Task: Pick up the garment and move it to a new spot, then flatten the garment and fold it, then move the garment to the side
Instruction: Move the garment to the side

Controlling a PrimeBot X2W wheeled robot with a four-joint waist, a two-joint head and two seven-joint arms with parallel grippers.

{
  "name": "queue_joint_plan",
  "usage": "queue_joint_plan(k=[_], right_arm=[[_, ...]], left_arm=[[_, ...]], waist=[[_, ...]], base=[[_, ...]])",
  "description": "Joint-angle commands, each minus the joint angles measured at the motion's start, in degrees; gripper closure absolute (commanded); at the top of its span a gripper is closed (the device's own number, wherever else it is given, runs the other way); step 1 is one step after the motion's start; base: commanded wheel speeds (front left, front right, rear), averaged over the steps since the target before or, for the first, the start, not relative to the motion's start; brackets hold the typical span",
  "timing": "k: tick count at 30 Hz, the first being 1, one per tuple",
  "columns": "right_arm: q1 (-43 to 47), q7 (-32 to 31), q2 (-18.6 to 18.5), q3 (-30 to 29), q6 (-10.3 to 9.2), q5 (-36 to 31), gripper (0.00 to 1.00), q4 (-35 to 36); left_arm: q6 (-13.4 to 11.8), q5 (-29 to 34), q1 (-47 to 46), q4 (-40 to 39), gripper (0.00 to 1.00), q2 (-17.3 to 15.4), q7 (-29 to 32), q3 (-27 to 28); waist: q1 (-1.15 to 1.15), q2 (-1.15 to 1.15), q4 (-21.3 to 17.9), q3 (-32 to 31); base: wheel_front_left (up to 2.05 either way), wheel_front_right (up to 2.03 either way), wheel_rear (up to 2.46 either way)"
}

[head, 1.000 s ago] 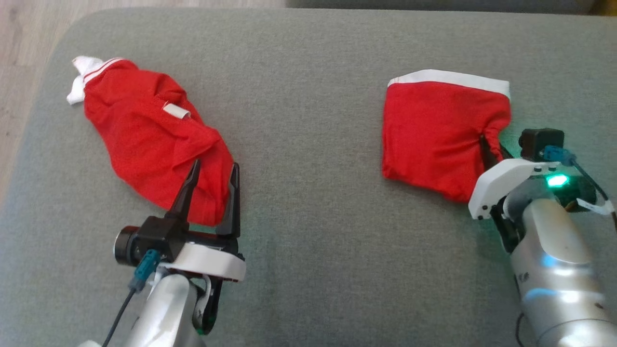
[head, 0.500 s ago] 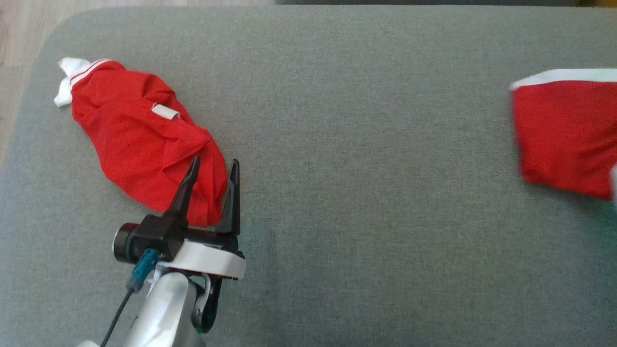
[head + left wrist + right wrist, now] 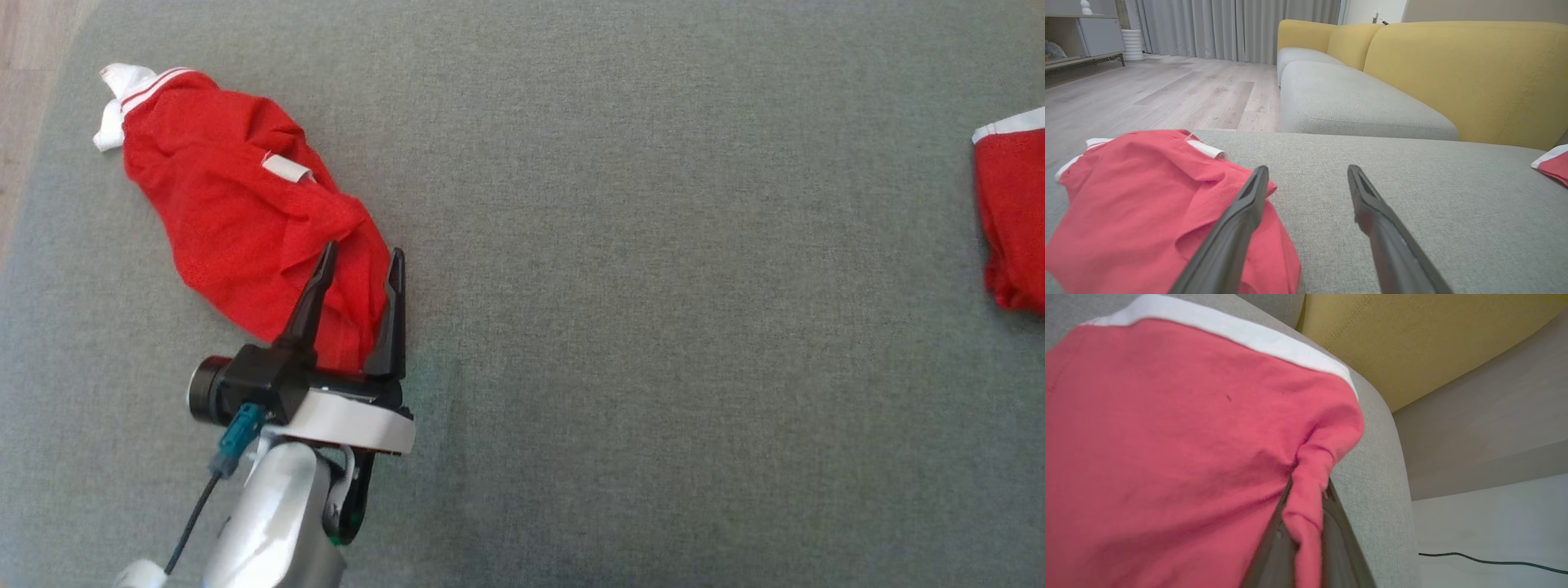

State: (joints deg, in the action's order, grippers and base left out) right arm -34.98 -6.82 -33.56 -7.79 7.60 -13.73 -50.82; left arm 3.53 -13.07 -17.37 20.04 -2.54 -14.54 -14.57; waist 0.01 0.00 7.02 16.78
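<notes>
Folded garment (image 3: 1012, 220), edge pinched in the closed right gripper (image 3: 1308, 486), has slid well right of the crumpled garment (image 3: 237, 212), at whose near end the left gripper (image 3: 364, 249) waits wide open; move aside apparently under way

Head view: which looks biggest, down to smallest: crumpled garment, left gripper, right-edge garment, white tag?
1. crumpled garment
2. left gripper and right-edge garment: about alike; the frame cuts the garment off
3. white tag
</notes>
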Motion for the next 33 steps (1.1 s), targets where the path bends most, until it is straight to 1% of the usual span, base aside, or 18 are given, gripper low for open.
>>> queue_joint_plan(k=[1, 2, 3, 4, 9, 10, 12, 13, 18, 21, 27, 30, 33], right_arm=[[-1.06, 0.13, -1.51, -0.18, -0.11, -0.61, 1.0, 1.94], [-1.07, 0.5, -1.14, -0.74, -0.11, -1.03, 0.96, 2.39], [-1.03, 0.83, -0.66, -1.2, -0.11, -1.41, 0.04, 2.79], [-1.03, 0.86, -0.06, -1.77, -0.11, -1.65, 0.0, 3.06], [-1.41, 2.12, 3.31, -4.38, -0.11, -1.95, 0.0, 5.73], [-1.61, 3.23, 5.43, -4.95, -0.11, -1.34, 0.0, 7.39], [-1.9, 4.33, 8.41, -4.89, -0.11, 0.25, 0.0, 9.38], [-1.9, 4.33, 8.41, -4.89, -0.11, 0.25, 0.0, 9.38], [-1.25, 7.2, 14.81, -1.66, -0.11, 4.95, 0.0, 16.78], [-0.42, 7.72, 18.86, -0.05, -0.11, 8.13, 0.0, 22.39], [4.98, 8.88, 27.77, 1.2, -0.11, 13.76, 0.0, 32.22], [9.3, 10.73, 29.93, 1.27, -0.11, 16.05, 0.0, 34.32], [14.12, 13.28, 30.58, 2.09, -0.11, 18.71, 0.0, 34.03]], left_arm=[[0.0, -0.35, -1.31, -1.67, 0.0, -0.33, -0.46, 2.3], [0.01, -0.32, -1.27, -1.55, 0.0, -0.33, -0.46, 2.33], [0.01, -0.3, -1.2, -1.42, 0.0, -0.33, -0.46, 2.36], [-0.01, -0.28, -1.14, -1.3, 0.0, -0.33, -0.46, 2.39], [-0.23, -0.33, -0.63, -1.19, 0.0, -0.33, -0.46, 2.39], [-0.44, -0.3, -0.15, -1.24, 0.0, -0.33, -0.46, 2.64], [-0.4, -0.05, 0.37, -1.3, 0.0, -0.33, -0.46, 2.78], [-0.4, -0.05, 0.37, -1.3, 0.0, -0.33, -0.46, 2.78], [-0.51, 0.03, 1.61, -1.97, 0.0, -0.33, -0.46, 3.37], [-0.66, 0.14, 2.24, -2.27, 0.0, -0.33, -0.46, 3.64], [-0.68, 0.58, 3.35, -2.78, 0.0, -0.33, -0.46, 4.09], [-0.76, 0.49, 4.31, -2.85, 0.0, -0.33, -0.46, 4.3], [-0.82, 0.04, 5.55, -2.79, 0.0, -0.33, -0.46, 4.16]], waist=[[-0.01, 0.0, -0.03, -0.07], [-0.01, 0.0, -0.08, -0.25], [-0.01, 0.0, -0.15, -0.48], [-0.01, 0.0, -0.27, -0.82], [-0.01, 0.0, -0.75, -3.72], [-0.01, 0.0, -1.11, -5.12], [-0.01, 0.0, -1.44, -6.44], [-0.01, 0.0, -1.44, -6.44], [-0.01, 0.0, -2.06, -9.59], [-0.01, 0.0, -2.31, -11.02], [-0.01, 0.0, -2.23, -13.33], [-0.01, 0.0, -2.13, -14.25], [-0.01, 0.0, -2.06, -14.96]], base=[[0.0, 0.0, 0.0], [0.0, 0.0, 0.0], [0.0, 0.0, 0.0], [0.0, 0.0, 0.0], [0.0, 0.0, 0.0], [0.0, 0.0, 0.0], [0.0, 0.0, 0.0], [0.0, 0.0, 0.0], [0.0, 0.0, 0.0], [0.0, 0.0, 0.0], [0.0, 0.0, 0.0], [0.0, 0.0, 0.0], [0.0, 0.0, 0.0]])
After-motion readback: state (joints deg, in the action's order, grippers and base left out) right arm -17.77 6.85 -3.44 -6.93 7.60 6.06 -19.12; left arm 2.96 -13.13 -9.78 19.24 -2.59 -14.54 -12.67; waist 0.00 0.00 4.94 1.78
